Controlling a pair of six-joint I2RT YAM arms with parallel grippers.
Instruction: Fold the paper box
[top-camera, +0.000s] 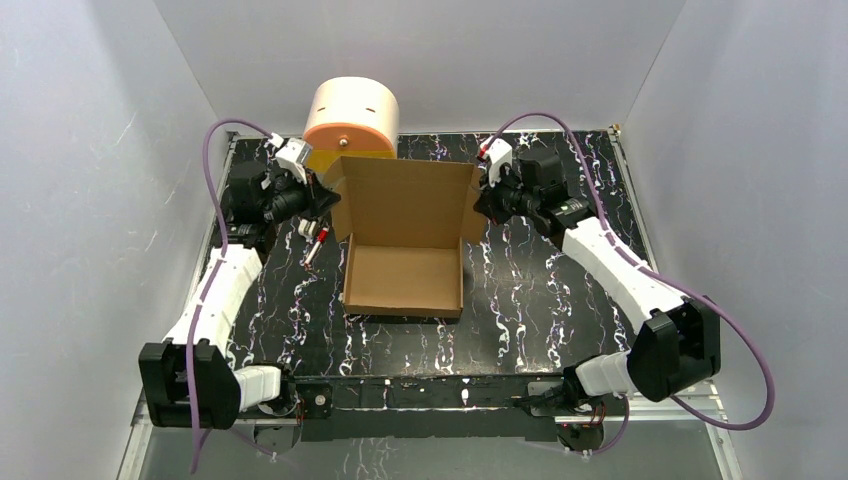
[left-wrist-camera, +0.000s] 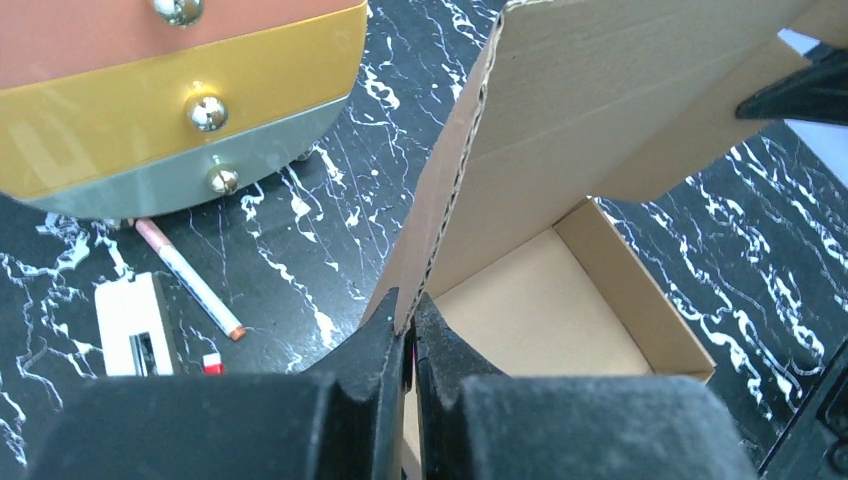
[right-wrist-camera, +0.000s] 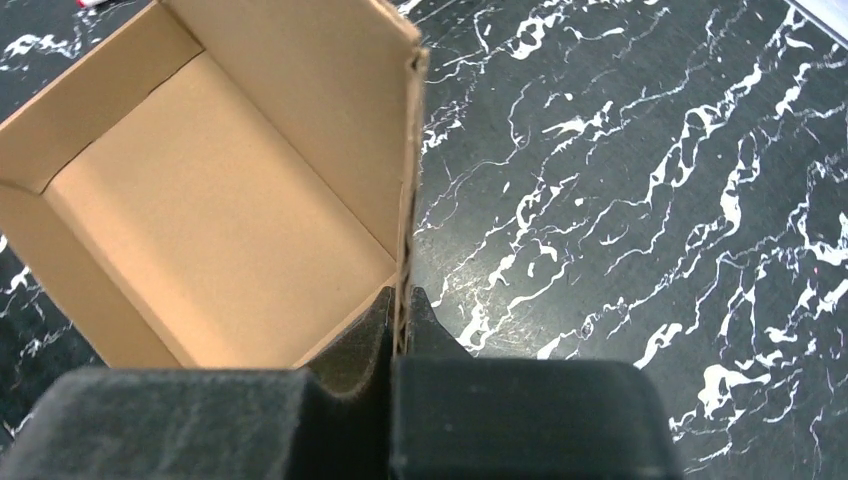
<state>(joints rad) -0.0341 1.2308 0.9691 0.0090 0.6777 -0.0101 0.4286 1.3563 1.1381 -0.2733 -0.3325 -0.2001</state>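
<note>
- The left gripper has its two fingers pressed together on a thin cardboard edge. It is pinching the left side flap of the paper box.
- The right gripper does the same on the other side. Its fingers are closed tight on the upright cardboard edge at the right of the box.
- In the top view both grippers are at the far corners of the box, one at each end of the raised back panel.
- The box stands near the middle of the black marbled table. It is open at the top, with low walls around a flat bottom, and the large panel stands up at the far side.
- Behind the box, near the left gripper, there is a cream cylinder with an orange and yellow front and small metal knobs.
- On the table, between the cylinder and the left side of the box, lies a pink pen. A small white block lies just beside it.
</note>
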